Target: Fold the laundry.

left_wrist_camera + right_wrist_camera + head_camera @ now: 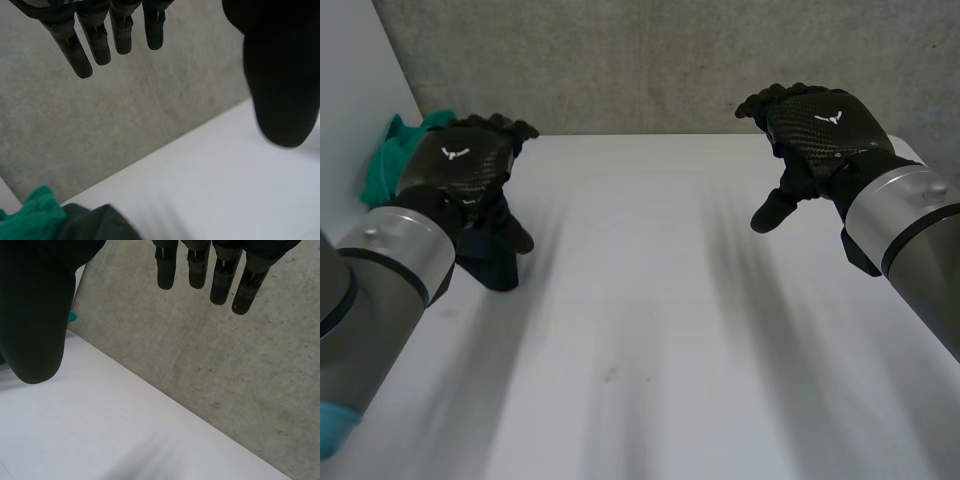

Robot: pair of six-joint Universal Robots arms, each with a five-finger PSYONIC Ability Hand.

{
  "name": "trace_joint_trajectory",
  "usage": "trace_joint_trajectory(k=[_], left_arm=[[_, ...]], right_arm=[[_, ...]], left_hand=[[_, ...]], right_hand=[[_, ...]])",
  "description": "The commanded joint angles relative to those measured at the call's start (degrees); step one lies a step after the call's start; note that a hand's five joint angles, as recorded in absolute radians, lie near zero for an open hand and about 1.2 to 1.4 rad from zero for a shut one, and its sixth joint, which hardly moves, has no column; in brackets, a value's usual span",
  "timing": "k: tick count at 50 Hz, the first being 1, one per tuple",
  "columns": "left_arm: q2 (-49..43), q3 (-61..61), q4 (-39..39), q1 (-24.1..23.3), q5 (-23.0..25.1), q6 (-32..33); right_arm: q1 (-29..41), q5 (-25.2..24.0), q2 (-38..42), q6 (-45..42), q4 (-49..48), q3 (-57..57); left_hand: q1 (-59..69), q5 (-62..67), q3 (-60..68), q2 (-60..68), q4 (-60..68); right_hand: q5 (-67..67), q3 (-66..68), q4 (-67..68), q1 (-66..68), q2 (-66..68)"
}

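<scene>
I see my left hand hovering at upper left of the frame, fingers relaxed, holding nothing; right hand at upper right, fingers loose, empty too; green cloth bunched at the white table's far-left corner; dark cloth touching it.

This looks like a robot lab or a test room. The floor at the back is bare grey concrete with little marks on it. A plain white counter has that floor beyond its far edge, and a flat white board stands along one side. Two robot arms with grey joints, the left arm and the right arm, reach over the counter. A bunched green cloth lies in the far corner.
</scene>
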Motion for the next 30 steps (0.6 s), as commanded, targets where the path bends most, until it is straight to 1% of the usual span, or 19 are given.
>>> trace_joint_trajectory(k=[1, 3, 4, 7, 14, 18, 20, 21, 22, 23, 24, 25, 30], left_arm=[[-10.59, 0.11, 5.35, 8.90, 2.17, 20.44], [-13.39, 0.72, 6.41, 10.58, 2.60, 23.78], [-16.28, 1.25, 7.11, 11.63, 2.87, 26.06], [-22.61, 3.44, 9.30, 13.74, 3.92, 29.14], [-33.07, 8.62, 12.65, 16.82, 7.17, 31.53], [-37.39, 11.35, 13.44, 17.26, 8.84, 32.14], [-38.45, 12.41, 13.88, 17.35, 9.63, 32.50], [-39.42, 13.46, 14.75, 17.26, 10.33, 32.76], [-39.69, 13.82, 15.11, 17.26, 10.51, 32.76], [-40.04, 14.08, 15.55, 17.26, 10.69, 32.76], [-40.30, 14.34, 15.90, 17.18, 10.87, 32.76], [-40.65, 14.78, 16.86, 17.00, 10.78, 32.67], [-40.48, 14.09, 18.37, 15.07, 10.25, 31.97]], right_arm=[[0.04, -0.07, 0.81, 0.02, 0.07, -0.09], [0.04, -0.07, 0.81, 0.02, 0.07, 0.08], [0.04, -0.07, 0.81, -0.07, 0.07, 0.17], [0.04, -0.07, 0.81, 0.02, -0.02, 0.17], [0.12, -0.07, 0.98, -0.07, -0.02, 0.35], [0.12, -0.15, 1.77, -0.07, -0.02, 0.35], [0.04, -0.15, 2.04, -0.07, -0.02, 0.35], [0.04, -0.15, 2.12, -0.07, -0.02, 0.35], [0.04, -0.15, 2.12, -0.07, -0.02, 0.35], [0.04, -0.15, 2.12, -0.07, -0.02, 0.35], [0.04, -0.15, 2.12, -0.07, -0.02, 0.35], [-0.05, -0.15, 2.12, -0.07, -0.02, 0.35], [-0.14, -0.15, 2.12, -0.07, -0.02, 0.08]], left_hand=[[-1.09, -1.97, -1.22, -1.05, -0.90], [-0.92, -1.80, -1.05, -0.89, -0.73], [-0.92, -1.80, -1.05, -0.89, -0.73], [-0.92, -1.80, -1.05, -0.89, -0.73], [0.25, -0.63, 0.12, 0.29, 0.44], [1.93, 1.05, 1.80, 1.96, 2.12], [9.13, 8.25, 9.00, 9.17, 9.32], [19.00, 18.12, 18.87, 19.03, 19.19], [22.93, 22.05, 22.80, 22.96, 23.12], [29.63, 28.75, 29.50, 29.66, 29.82], [40.85, 39.97, 40.72, 40.89, 41.04], [68.09, 67.21, 67.96, 68.12, 68.28], [68.36, 67.48, 68.23, 68.40, 68.55]], right_hand=[[-3.58, -1.91, -3.07, -1.07, -2.25], [-3.58, -1.91, -3.07, -1.07, -2.25], [-3.58, -1.91, -3.07, -1.07, -2.25], [-3.58, -1.91, -3.07, -1.07, -2.25], [-3.58, -1.91, -3.07, -1.07, -2.25], [-3.58, -1.91, -3.07, -1.07, -2.25], [-3.58, -1.91, -3.07, -1.07, -2.25], [-3.58, -1.91, -3.07, -1.07, -2.25], [-3.58, -1.91, -3.07, -1.07, -2.25], [-3.58, -1.91, -3.07, -1.07, -2.25], [-3.58, -1.91, -3.07, -1.07, -2.25], [-3.58, -1.91, -3.07, -1.07, -2.25], [-3.58, -1.91, -3.07, -1.07, -2.25]])
